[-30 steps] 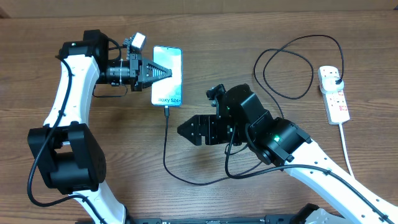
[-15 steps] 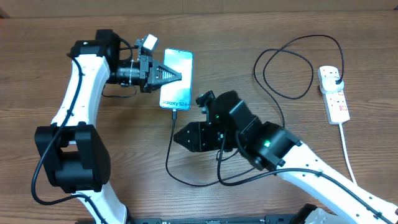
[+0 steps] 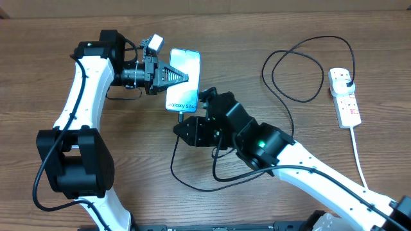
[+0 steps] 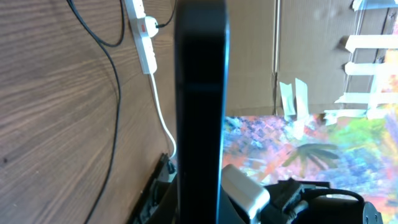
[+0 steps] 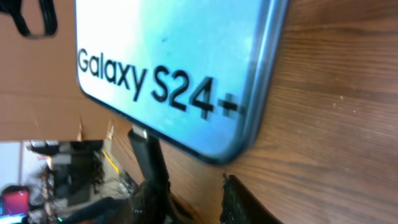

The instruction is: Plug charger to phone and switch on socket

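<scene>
The phone (image 3: 185, 78) is held tilted off the table, its light blue screen reading "Galaxy S24+" (image 5: 168, 68). My left gripper (image 3: 177, 76) is shut on it from the left; the left wrist view shows the phone edge-on as a dark bar (image 4: 200, 93). The charger connector (image 5: 142, 140) meets the phone's bottom edge. Its black cable (image 3: 172, 163) loops across the table to the plug (image 3: 347, 82) in the socket (image 3: 345, 101). My right gripper (image 3: 180, 126) sits just below the phone. Its fingers straddle the connector with a narrow gap (image 5: 189, 186), and the cable lies against the left finger (image 5: 148, 198).
The socket's white lead (image 3: 358, 157) runs down toward the front right edge. A wide cable loop (image 3: 295, 70) lies between the phone and the socket. In the left wrist view the socket (image 4: 142, 31) and cable (image 4: 115, 93) show at upper left.
The phone and left gripper shifted right, then held still. My right gripper moved left and up to the connector under the phone, and its jaws narrowed a lot.
</scene>
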Controlling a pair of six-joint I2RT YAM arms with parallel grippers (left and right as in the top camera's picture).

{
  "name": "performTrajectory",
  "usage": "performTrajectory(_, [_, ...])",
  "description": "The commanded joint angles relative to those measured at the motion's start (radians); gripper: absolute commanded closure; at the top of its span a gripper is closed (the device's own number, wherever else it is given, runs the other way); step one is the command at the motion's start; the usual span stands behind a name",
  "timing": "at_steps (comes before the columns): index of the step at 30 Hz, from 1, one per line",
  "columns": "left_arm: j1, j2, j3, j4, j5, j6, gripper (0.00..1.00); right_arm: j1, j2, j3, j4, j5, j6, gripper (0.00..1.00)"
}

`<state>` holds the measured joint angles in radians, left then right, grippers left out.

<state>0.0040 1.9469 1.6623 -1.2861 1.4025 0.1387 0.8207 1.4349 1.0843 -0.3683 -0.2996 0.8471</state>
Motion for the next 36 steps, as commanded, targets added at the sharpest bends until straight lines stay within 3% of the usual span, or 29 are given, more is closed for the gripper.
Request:
performTrajectory(1, [0.0,-0.018,0.003,-0.011,0.064,-0.003,0.96,0.005,0.024,0.006,0.016,0.026,0.017,0.91])
performTrajectory(2, [0.001,-0.018,0.003,-0.01,0.064,-0.002,0.96,0.005,0.024,0.006,0.025,0.026,0.017,0.96])
performTrajectory(10, [0.001,-0.018,0.003,-0.013,0.053,0.085,0.96,-0.026,0.02,0.008,0.103,0.024,0.1,0.96])
performTrajectory(18, [0.001,-0.018,0.003,-0.05,0.044,0.207,0.96,-0.11,0.02,0.009,0.122,-0.106,0.054,0.96])
performTrajectory(34, [-0.012,-0.018,0.003,-0.106,0.003,0.206,0.96,-0.129,0.02,0.024,0.114,-0.102,-0.065,0.96])
performTrajectory(35, [-0.012,-0.018,0.003,-0.105,0.004,0.206,0.96,-0.131,0.02,0.024,0.113,-0.103,-0.068,0.94])
performTrajectory(36, [-0.011,-0.018,0.003,-0.105,0.004,0.206,0.96,-0.135,0.02,0.024,0.109,-0.118,-0.093,0.69])
